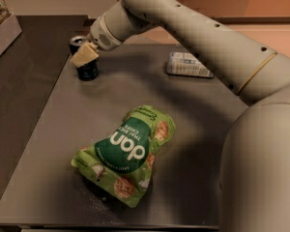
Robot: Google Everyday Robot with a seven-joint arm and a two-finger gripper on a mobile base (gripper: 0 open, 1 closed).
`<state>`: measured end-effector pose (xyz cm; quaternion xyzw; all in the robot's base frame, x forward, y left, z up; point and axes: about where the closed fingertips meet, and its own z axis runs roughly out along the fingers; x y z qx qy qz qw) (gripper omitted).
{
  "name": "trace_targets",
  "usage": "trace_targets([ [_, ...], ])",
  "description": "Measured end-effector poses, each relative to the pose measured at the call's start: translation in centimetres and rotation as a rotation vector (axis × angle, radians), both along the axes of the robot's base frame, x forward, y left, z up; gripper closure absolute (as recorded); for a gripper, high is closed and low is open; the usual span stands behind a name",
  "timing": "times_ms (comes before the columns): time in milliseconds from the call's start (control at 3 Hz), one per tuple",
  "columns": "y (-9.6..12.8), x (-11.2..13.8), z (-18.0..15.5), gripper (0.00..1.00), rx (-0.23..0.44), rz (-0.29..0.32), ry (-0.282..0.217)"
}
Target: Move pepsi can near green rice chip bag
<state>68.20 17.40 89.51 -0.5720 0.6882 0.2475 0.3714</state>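
The pepsi can (88, 72) stands upright at the far left of the grey table (43, 144). It is dark, with a silver top. My gripper (85, 55) is right at the can and covers its upper half from the front. The green rice chip bag (126, 154) lies flat near the front middle of the table. It is light green with a dark green centre panel and white lettering. The bag is well apart from the can, nearer to me and to the right.
A clear plastic bottle with a white label (188, 65) lies on its side at the back right. My arm (198, 37) reaches across the back of the table. A raised ledge (2, 35) stands at the far left. The table's front edge is just below the bag.
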Motion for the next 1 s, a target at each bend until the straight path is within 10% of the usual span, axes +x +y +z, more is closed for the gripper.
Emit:
trace_targets([
  [1000, -4.3, -3.0, 2.2, 1.0, 0.033, 0.061, -0.027],
])
